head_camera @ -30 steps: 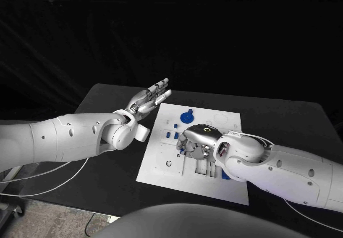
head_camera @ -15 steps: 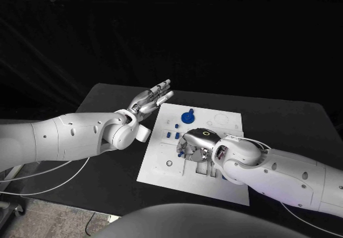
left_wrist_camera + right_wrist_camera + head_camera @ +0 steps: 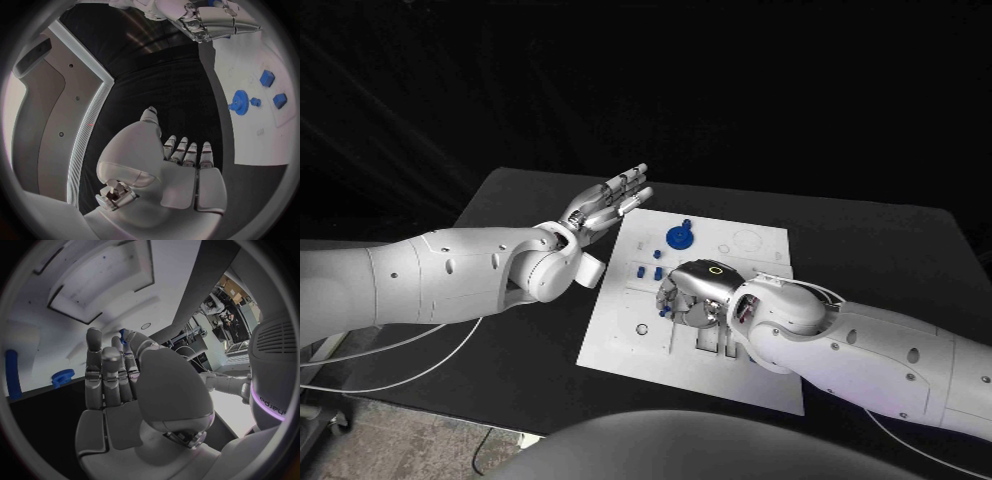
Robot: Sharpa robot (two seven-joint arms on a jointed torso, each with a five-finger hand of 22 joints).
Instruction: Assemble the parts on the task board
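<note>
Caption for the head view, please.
Right hand works over the middle of the white task board near small blue parts; left hand hovers open beside it.

White task board (image 3: 625, 340) on black table (image 3: 877, 250)

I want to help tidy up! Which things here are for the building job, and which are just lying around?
For the job:
white board
blue gear
small blue blocks
right hand, pinching a tiny blue piece

Just there:
black table
left hand, open, holding nothing
loose cable
</note>
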